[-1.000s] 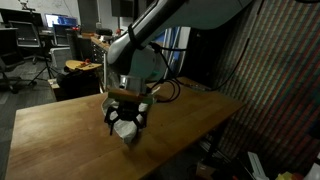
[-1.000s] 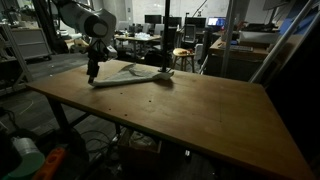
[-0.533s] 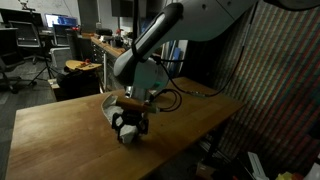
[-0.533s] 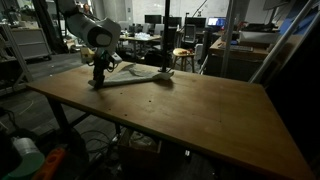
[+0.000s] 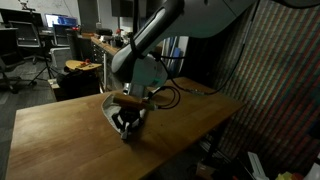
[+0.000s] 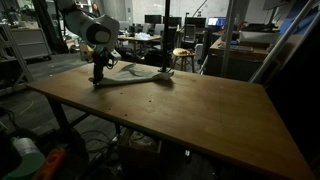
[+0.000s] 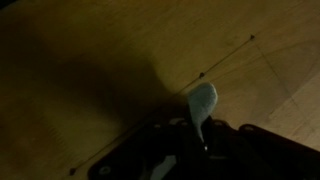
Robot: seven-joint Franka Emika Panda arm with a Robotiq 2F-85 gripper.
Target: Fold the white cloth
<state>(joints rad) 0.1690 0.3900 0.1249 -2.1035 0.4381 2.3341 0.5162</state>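
White cloth (image 6: pixel 140 76) lies spread near the far edge of the wooden table (image 6: pixel 200 125), close to one corner. Broad bare wood extends from it towards the near edge. The gripper (image 6: pixel 97 80) stands at the cloth's end with its tips at the surface. In the wrist view its fingers are pressed together on a pale fold (image 7: pixel 202 103). The gripper body hides most of the cloth in an exterior view (image 5: pixel 125 127), and dim light blurs the fingers.

Dim, grainy pictures throughout; the wrist view is darkest, blurred, with heavy shadow.
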